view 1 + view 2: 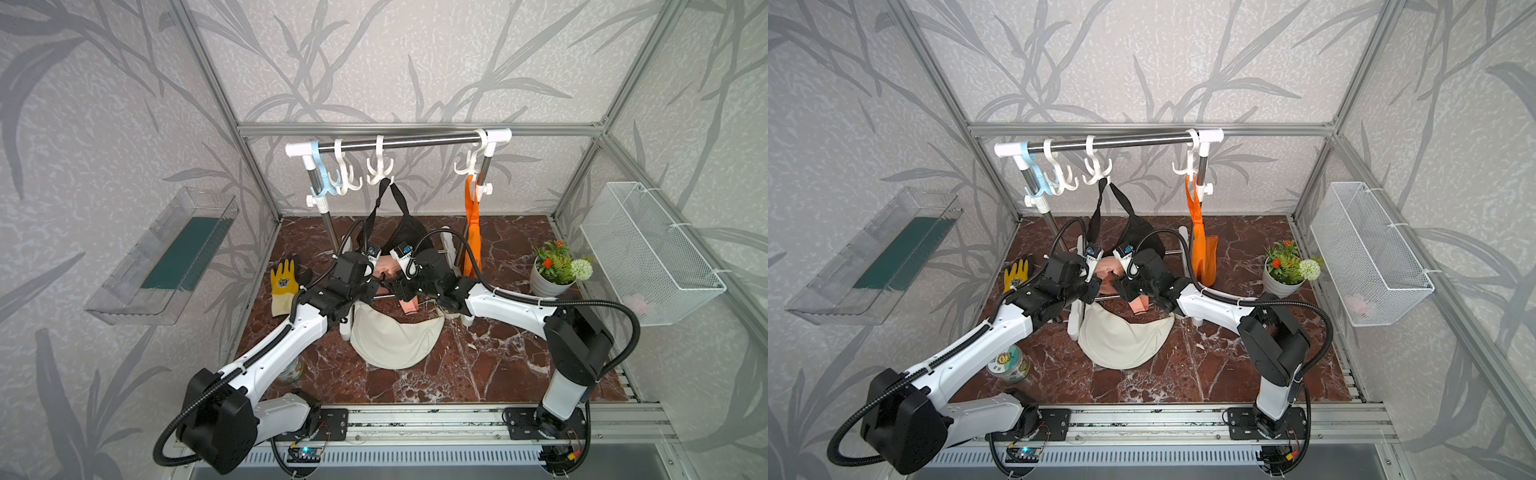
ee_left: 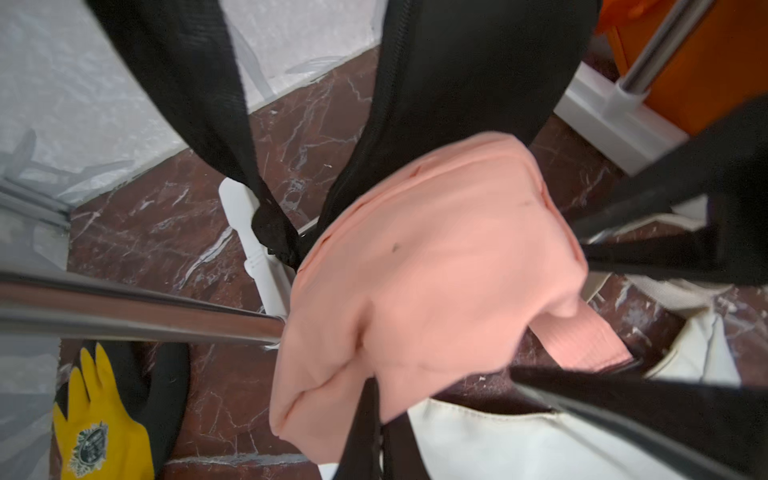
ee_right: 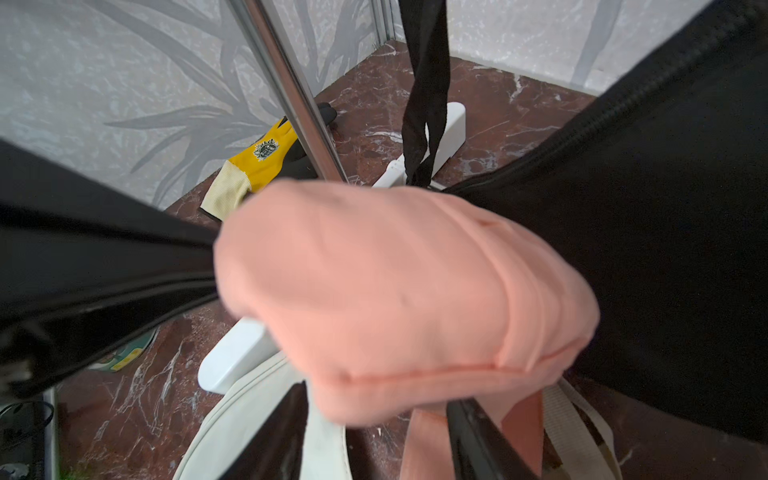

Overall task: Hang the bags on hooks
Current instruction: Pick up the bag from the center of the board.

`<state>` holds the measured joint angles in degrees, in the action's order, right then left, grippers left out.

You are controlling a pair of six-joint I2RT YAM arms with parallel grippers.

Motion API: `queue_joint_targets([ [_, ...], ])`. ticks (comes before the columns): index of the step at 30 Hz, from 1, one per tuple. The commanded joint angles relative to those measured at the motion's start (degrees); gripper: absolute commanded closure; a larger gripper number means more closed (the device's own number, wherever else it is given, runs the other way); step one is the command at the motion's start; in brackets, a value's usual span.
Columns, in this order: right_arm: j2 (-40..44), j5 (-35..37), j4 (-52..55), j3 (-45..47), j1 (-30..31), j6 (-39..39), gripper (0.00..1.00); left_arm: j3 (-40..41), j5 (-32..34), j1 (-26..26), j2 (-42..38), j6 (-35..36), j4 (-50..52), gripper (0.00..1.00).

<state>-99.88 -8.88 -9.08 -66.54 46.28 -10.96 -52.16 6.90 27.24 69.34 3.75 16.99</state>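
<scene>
Salmon-pink is the colour to look for: the salmon-pink fabric bag [image 1: 383,271] sits between your two arms, up off the red-brown marble surface [image 1: 478,365]. It is below the chrome rail [image 1: 415,143] of the rack and just in front of the black zipped bag [image 1: 409,232].

Your left claw [image 2: 365,399] is clenched on a fold at the edge of the salmon-pink fabric bag, as the left wrist view shows. Your right claw [image 3: 376,397] is released. Its two fingers [image 3: 478,440] stand apart on either side of the bag's strap end, and you cannot tell whether they touch it.

The salmon-pink fabric bag is not on any hook. The black zipped bag hangs by its strap from the middle white pronged hook [image 1: 379,168]. A bright orange bag [image 1: 473,224] hangs from the white end hook [image 1: 469,164] by the rack's right post. A light-blue hook [image 1: 319,168] and a white neighbouring hook [image 1: 343,170] hang on the rail near its left end.

A cream crescent-shaped bag [image 1: 395,336] lies flat on the surface beneath your wrists, on the near side of the rack. A yellow work glove [image 1: 284,282] lies left of the rack's foot. A potted plant with orange and white flowers [image 1: 555,270] stands to the right. In a top view, a lidded jar [image 1: 1009,365] stands beside your left arm.
</scene>
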Motion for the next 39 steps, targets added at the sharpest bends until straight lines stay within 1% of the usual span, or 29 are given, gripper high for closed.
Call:
queue_joint_targets([
  [1, 7.7, 0.8, -2.6, 5.2, -0.4, -0.3, 0.38, -2.4, 3.8, -0.4, -3.7, -4.8, -4.2, 1.00],
  [5, 13.9, 3.9, -4.6, 13.5, -0.2, -2.1, 0.32, -2.5, 3.7, -0.8, -7.0, -6.7, -5.1, 1.00],
  [7, 14.6, 5.7, -5.7, 15.9, -0.1, -3.6, 0.30, -3.2, 3.3, -0.9, -7.6, -7.6, -3.7, 1.00],
  [9, 14.1, 9.3, -6.9, 17.1, 0.7, -4.2, 0.30, -3.2, 2.6, -1.0, -8.5, -8.9, -3.0, 1.00],
  [12, 11.6, 15.1, -8.4, 16.5, 1.4, -4.9, 0.29, -2.5, 1.7, -1.0, -10.0, -10.8, -2.9, 1.00],
  [16, 6.9, 18.0, -10.7, 13.5, 1.5, -6.5, 0.29, -1.6, 0.7, -1.1, -12.2, -13.1, -3.0, 1.00],
  [18, 3.5, 18.1, -15.3, 11.9, 1.6, -6.9, 0.29, -1.0, 0.5, -1.1, -13.4, -14.5, -3.4, 1.00],
  [19, 2.5, 17.5, -16.4, 11.1, 1.7, -7.0, 0.26, -0.8, 0.2, -1.2, -13.8, -14.7, -3.6, 1.00],
  [21, 0.8, 16.5, -16.6, 8.9, 2.7, -6.0, 0.23, -0.6, 0.1, -1.2, -14.2, -15.3, -3.5, 1.00],
  [24, 0.9, 18.2, -16.9, 8.2, 4.7, -4.2, 0.21, -0.6, 0.1, -1.3, -14.2, -16.4, -3.1, 1.00],
  [26, 0.6, 19.3, -17.4, 8.2, 5.3, -4.7, 0.21, -0.3, -0.3, -1.4, -14.2, -17.6, -3.5, 1.00],
  [28, 0.5, 22.9, -18.6, 8.4, 6.8, -5.0, 0.19, -0.2, 0.3, -1.3, -14.1, -19.0, -3.6, 1.00],
  [30, 0.6, 29.4, -20.2, 9.0, 9.8, -3.0, 0.16, -0.2, 0.9, -1.3, -14.3, -20.2, -3.8, 1.00],
  [32, 0.7, 34.7, -22.9, 9.9, 11.9, -1.6, 0.16, 0.0, 1.0, -1.4, -14.6, -21.3, -4.2, 1.00],
  [33, 0.8, 37.2, -24.3, 10.6, 14.3, -1.4, 0.15, 0.0, 1.1, -1.5, -14.8, -21.8, -4.3, 1.00],
  [36, 0.5, 45.6, -23.1, 9.8, 16.1, -1.0, 0.15, 0.1, 0.6, -1.5, -15.2, -22.1, -4.2, 1.00],
  [38, -0.5, 49.4, -22.3, 8.9, 16.0, -1.1, 0.16, 0.3, 0.3, -1.4, -15.9, -22.2, -4.1, 1.00],
  [39, -1.1, 50.8, -22.9, 8.5, 16.0, 0.1, 0.16, 0.4, 0.3, -1.5, -16.2, -22.2, -4.1, 1.00],
])
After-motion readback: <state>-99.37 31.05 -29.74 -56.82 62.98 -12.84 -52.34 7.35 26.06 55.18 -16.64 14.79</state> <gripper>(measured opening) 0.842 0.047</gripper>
